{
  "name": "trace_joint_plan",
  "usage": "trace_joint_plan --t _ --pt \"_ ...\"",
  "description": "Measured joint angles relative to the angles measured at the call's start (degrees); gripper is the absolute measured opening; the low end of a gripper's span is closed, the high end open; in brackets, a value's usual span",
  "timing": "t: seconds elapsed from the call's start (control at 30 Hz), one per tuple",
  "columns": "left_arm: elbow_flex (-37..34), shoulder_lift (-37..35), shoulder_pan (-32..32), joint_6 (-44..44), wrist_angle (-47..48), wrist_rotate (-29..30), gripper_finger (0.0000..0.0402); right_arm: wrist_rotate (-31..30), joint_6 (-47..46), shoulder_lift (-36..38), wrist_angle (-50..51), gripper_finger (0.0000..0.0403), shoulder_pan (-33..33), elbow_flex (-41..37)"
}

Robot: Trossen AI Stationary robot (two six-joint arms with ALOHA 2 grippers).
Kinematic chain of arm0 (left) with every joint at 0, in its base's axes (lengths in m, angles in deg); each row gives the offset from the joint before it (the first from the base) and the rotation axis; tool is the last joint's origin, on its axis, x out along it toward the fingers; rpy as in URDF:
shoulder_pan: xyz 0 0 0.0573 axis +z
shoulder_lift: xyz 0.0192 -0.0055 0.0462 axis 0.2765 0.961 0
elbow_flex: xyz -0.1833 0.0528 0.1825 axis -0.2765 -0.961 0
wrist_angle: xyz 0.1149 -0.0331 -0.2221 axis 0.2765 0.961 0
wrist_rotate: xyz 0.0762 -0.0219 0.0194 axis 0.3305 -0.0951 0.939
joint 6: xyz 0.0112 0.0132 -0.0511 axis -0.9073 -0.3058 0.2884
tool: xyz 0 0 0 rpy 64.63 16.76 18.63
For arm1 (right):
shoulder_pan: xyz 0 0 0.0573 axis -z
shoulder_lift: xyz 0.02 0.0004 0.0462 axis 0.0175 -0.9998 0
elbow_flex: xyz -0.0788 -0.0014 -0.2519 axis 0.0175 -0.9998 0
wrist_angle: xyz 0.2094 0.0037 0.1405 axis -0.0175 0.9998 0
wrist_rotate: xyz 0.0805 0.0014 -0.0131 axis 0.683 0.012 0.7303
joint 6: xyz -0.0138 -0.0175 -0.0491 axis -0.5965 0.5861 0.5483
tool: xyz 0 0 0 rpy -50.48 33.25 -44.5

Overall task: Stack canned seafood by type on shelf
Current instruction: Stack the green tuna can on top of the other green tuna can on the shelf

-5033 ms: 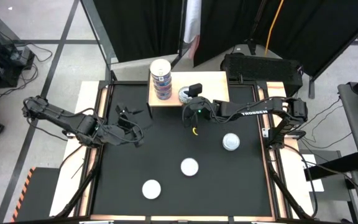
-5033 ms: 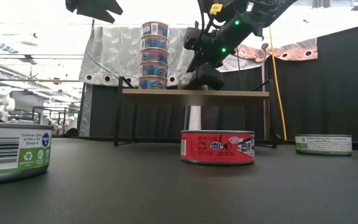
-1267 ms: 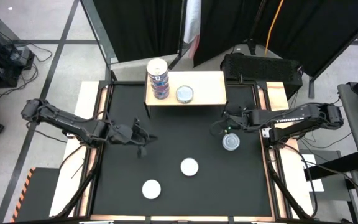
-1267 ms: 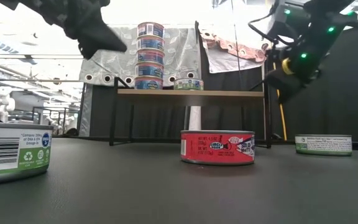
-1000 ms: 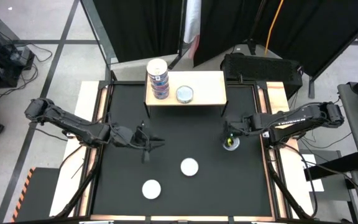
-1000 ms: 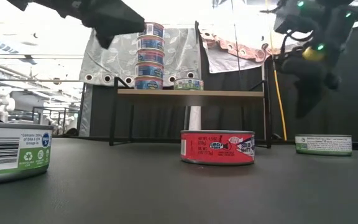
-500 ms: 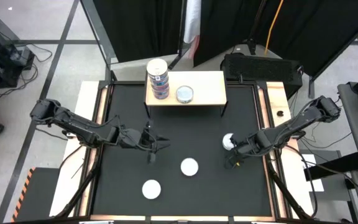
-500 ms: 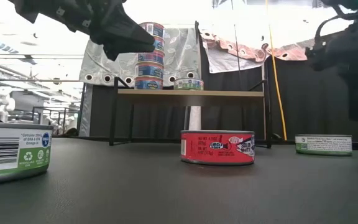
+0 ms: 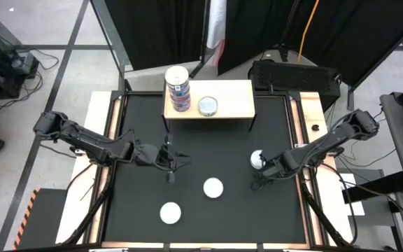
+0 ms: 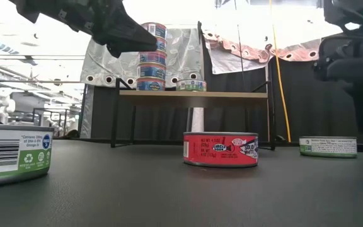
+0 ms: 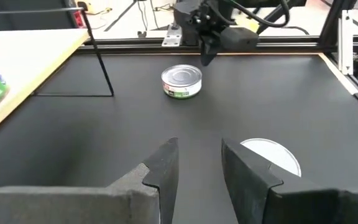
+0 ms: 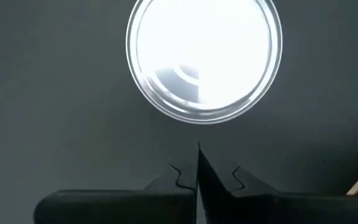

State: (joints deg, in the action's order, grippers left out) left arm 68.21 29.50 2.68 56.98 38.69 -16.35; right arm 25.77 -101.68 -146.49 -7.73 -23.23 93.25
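The right end effector (image 9: 260, 180) hangs with its fingers (image 12: 185, 177) pressed together, holding nothing, just on the near side of a green-white tin (image 9: 257, 159) that lies on the black surface (image 9: 208, 140), forward and to the right of the shelf (image 9: 233, 101). In the right wrist view that tin's bright lid (image 12: 204, 59) sits straight ahead of the closed fingertips, apart from them. The left end effector (image 9: 171, 168) is slightly parted and empty, hovering over the surface in front of the shelf's left end; past its fingers (image 11: 166, 171) the left wrist view shows the lid of a red tin (image 11: 271, 157) close by. That red tin (image 9: 213, 187) rests on the surface in front of the shelf's middle, and another green-white tin (image 9: 171, 212) lies farther forward and to the left. On the shelf's wood top a stack of blue-labelled tins (image 9: 179, 89) stands at the left end, with a single green-white tin (image 9: 208, 106) beside it to the right, not touching.
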Motion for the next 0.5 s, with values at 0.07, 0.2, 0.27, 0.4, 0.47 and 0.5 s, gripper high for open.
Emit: trace_joint_plan --t 0.07,0.2,0.27,0.4,0.47,0.5 --pt "0.0 0.0 0.57 0.06 0.0 0.03 0.0123 -0.06 0.0 -0.64 -0.48 0.0002 0.0 0.0" --pt "0.0 0.0 1.44 0.07 0.0 0.07 0.0123 -1.59 0.03 -0.8 -0.9 0.0001 0.27 0.0" --pt "0.01 0.0 1.75 0.07 0.0 0.07 0.0123 -1.62 0.21 -0.82 -0.78 0.0001 0.69 0.0" --pt "0.01 0.0 2.17 0.2 0.0 0.07 0.0123 -2.76 0.66 -1.73 -0.08 0.0001 1.31 0.0" --pt "0.0 -0.02 2.17 0.35 0.0 0.07 0.0123 -2.89 0.97 -2.46 0.24 0.0 1.64 0.0" --pt "0.0 -0.02 2.17 0.35 0.01 0.07 0.0123 -2.67 1.32 -2.99 0.32 0.0 1.78 0.0"
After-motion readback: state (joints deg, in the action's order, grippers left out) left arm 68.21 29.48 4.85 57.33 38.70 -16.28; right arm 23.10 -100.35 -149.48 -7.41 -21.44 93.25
